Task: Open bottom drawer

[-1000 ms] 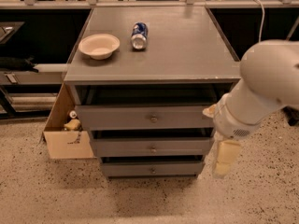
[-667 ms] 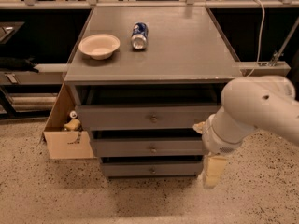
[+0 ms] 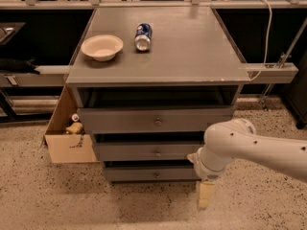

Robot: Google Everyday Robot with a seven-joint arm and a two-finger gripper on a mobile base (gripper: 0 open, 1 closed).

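Observation:
The bottom drawer (image 3: 144, 174) is the lowest of three grey drawer fronts in the cabinet, with a small round knob (image 3: 156, 175) at its centre; its front sits in line with the cabinet. My gripper (image 3: 205, 196) hangs at the end of the white arm (image 3: 249, 147), pointing down toward the floor. It sits in front of the bottom drawer's right end, level with it or a little lower, and well to the right of the knob. The arm covers the right ends of the middle and bottom drawers.
The middle drawer (image 3: 139, 152) and the taller top drawer (image 3: 156, 121) stand above. On the cabinet top (image 3: 192, 47) lie a white bowl (image 3: 101, 47) and a blue can (image 3: 143, 36) on its side. An open cardboard box (image 3: 67, 133) stands on the speckled floor at the left.
The arm has swung left and down, bringing the gripper from beside the cabinet's right side closer to the bottom drawer's right end. The drawers have not moved.

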